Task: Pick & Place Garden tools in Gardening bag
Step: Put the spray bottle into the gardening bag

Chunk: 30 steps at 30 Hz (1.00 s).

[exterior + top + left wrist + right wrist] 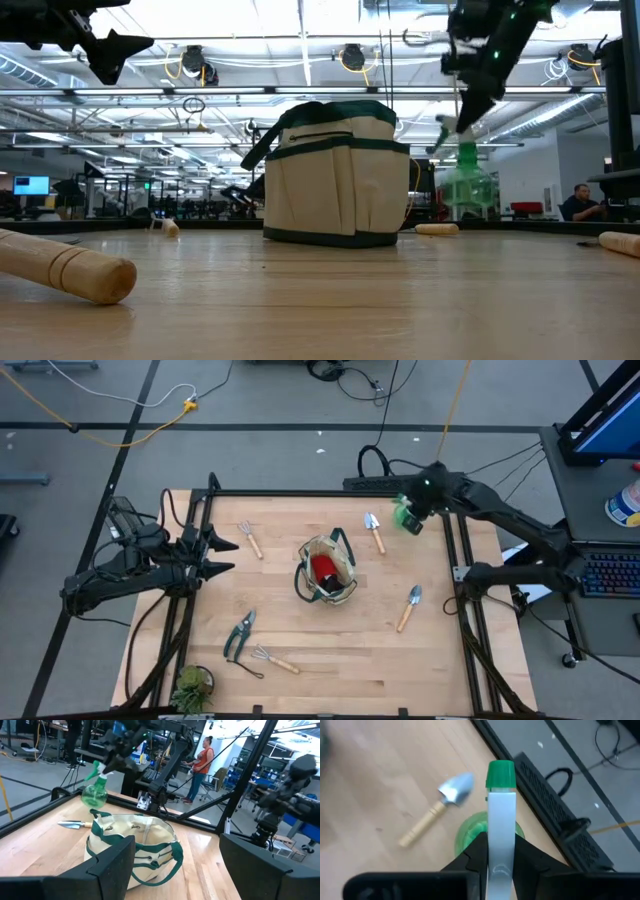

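Spray bottle (408, 517) is hanging above the tabletop's far right corner, right hand (420, 500) clamping its white trigger head; carrying it over the gardening bag (327, 570) mid-tabletop looks next. Left hand (225, 556) is waiting, fingers spread.

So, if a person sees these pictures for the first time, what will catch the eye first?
Probably the green spray bottle, held above the table by the right gripper near the far right corner. Next, the gardening bag standing in the middle of the table, with something red inside. The left gripper waits open at the left edge.
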Tool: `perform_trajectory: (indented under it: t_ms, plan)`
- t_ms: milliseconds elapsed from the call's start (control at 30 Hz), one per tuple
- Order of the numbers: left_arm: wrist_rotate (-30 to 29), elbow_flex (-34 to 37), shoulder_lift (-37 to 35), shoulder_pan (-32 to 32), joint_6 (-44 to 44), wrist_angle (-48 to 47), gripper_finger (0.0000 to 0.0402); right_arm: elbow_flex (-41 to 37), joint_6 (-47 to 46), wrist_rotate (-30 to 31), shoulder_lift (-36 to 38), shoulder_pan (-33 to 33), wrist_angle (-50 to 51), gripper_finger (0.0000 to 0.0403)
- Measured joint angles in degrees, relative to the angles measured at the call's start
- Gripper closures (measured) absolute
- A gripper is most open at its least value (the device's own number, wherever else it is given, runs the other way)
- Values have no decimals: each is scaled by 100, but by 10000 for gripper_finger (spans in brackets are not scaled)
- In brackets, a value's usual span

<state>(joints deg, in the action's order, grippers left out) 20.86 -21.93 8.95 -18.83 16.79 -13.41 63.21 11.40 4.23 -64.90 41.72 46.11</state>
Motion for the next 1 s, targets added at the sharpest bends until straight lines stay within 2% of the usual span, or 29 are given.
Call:
perform_trajectory:
  t_ms: [67,133,267,467,567,767,1000]
  plan:
    - [0,0,0,-2,20,0,105,155,-215,-23,155,-189,43,354]
    - [0,0,0,-1,27,0,105,373,-435,-298,298,-328,7,354]
    - [0,0,0,-2,34,0,105,801,-1034,-1192,481,-544,-296,354]
    - [0,0,-1,0,36,0,105,987,-2091,-2533,512,-1043,-1413,355]
    - [2,0,0,0,36,0,105,988,-2416,-2700,377,-1464,-1849,355]
    - [7,0,0,0,41,0,105,989,-2472,-2680,-101,-2246,-2161,355]
    - [13,0,0,0,58,0,105,989,-2343,-2493,-729,-2621,-2347,354]
